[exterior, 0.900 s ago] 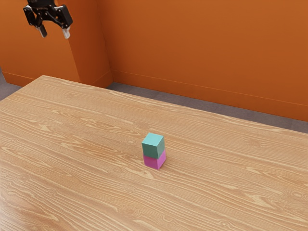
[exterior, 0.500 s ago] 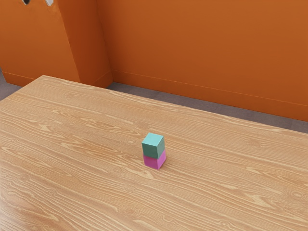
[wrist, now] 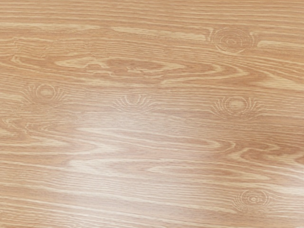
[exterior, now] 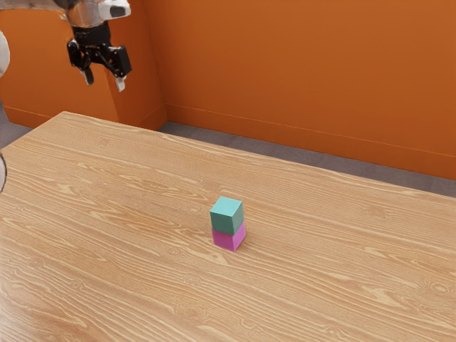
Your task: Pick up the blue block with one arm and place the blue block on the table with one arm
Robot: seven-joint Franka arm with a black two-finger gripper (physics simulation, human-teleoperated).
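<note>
High over the table, at the exterior view's upper left, my gripper (exterior: 104, 84) hangs open, its two fingers apart with nothing between them. Well away from it, a teal-blue block (exterior: 227, 215) rests on top of a magenta block (exterior: 229, 236), which stands on the wooden table (exterior: 342, 263). The wrist view looks down on bare wood of the table (wrist: 152, 118).
An orange wall (exterior: 299, 78) rises behind the table's far edge, with grey floor (exterior: 271, 148) between them. Part of the white arm (exterior: 89, 13) crosses the exterior view's upper left corner.
My gripper first rose almost out of the exterior view, then came back down, now lower and farther toward that view's right than at first. Both blocks have stayed where they were.
</note>
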